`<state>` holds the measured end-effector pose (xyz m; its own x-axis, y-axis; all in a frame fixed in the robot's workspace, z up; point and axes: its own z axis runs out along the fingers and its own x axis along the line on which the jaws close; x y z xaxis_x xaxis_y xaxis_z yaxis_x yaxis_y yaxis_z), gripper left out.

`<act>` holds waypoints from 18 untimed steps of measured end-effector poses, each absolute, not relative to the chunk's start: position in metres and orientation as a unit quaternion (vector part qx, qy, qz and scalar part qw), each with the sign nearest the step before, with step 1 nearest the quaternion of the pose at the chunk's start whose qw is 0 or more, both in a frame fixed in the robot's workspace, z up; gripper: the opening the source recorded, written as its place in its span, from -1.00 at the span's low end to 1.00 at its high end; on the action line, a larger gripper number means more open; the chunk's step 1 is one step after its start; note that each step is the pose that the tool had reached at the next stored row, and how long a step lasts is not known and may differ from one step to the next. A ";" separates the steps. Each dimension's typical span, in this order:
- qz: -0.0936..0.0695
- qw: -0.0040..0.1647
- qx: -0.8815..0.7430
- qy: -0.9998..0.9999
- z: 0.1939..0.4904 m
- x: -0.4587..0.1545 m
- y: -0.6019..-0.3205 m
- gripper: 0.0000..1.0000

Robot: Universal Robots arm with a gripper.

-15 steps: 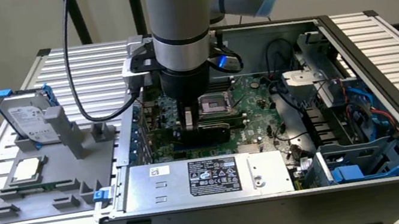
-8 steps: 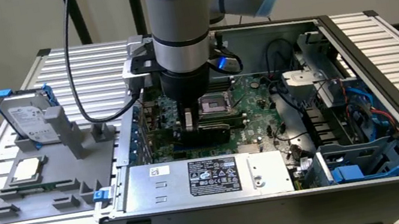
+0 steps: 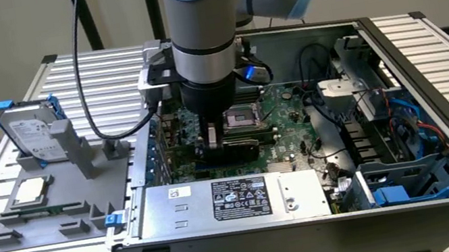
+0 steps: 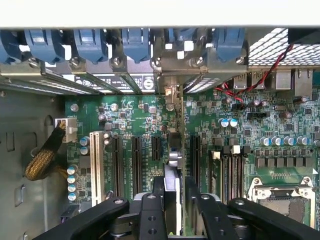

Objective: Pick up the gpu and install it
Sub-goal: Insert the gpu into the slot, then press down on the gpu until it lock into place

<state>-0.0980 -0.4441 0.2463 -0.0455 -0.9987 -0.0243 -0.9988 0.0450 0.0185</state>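
Down inside the open computer case (image 3: 433,63), the gripper (image 4: 172,210) stands over the green motherboard (image 4: 280,130) with its black fingers (image 4: 152,215) partly closed around the gpu (image 4: 172,165), which it holds edge-on between them. Seen from the wrist, the card runs away from the fingers as a thin upright strip, lined up with the row of black expansion slots (image 4: 136,160) and lying between two of them; its far end reaches a silver bracket (image 4: 172,70) at the case's rear wall, below the blue slot clips (image 4: 90,42). Whether the card's edge is already seated in a slot I cannot tell. In the exterior view the grey arm (image 3: 204,33) comes straight down into the case beside the CPU socket (image 3: 241,117). Outside the case, toward the exterior view's left, a grey fixture tray (image 3: 41,228) holds a silver hard drive (image 3: 29,134) with blue rails and a small square CPU chip (image 3: 30,191).
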 end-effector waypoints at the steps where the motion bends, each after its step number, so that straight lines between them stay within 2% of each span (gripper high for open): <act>1: 0.015 0.002 -0.691 0.723 0.247 -0.098 -0.444 -0.44; 2: 0.015 0.002 -0.691 0.723 0.248 -0.098 -0.444 -0.31; 13: 0.015 0.002 -0.691 0.723 0.291 -0.098 -0.444 -0.31; 18: 0.015 0.002 -0.691 0.723 0.293 -0.098 -0.444 -0.31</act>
